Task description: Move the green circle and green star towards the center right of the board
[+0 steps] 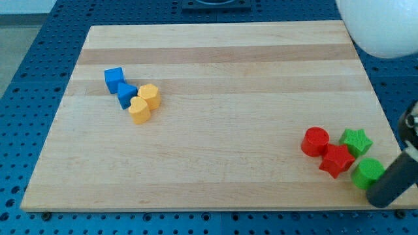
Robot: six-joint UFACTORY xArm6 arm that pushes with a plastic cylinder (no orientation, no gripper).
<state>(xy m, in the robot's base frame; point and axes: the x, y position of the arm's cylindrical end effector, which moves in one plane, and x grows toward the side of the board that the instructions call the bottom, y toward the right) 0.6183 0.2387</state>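
The green star (356, 141) lies near the board's right edge, low in the view. The green circle (367, 172) lies just below it, near the bottom right corner. My dark rod comes in from the view's right, and my tip (380, 196) sits right beside the green circle, on its lower right. I cannot tell whether they touch. A red circle (315, 141) and a red star (336, 160) lie close on the left of the green blocks; the red star touches or nearly touches both.
The wooden board (215, 65) fills most of the view. At its left, a blue cube (113, 78), a second blue block (127, 94), a yellow hexagon (149, 95) and a yellow heart (139, 110) cluster together. A white round object (385, 26) hangs over the top right corner.
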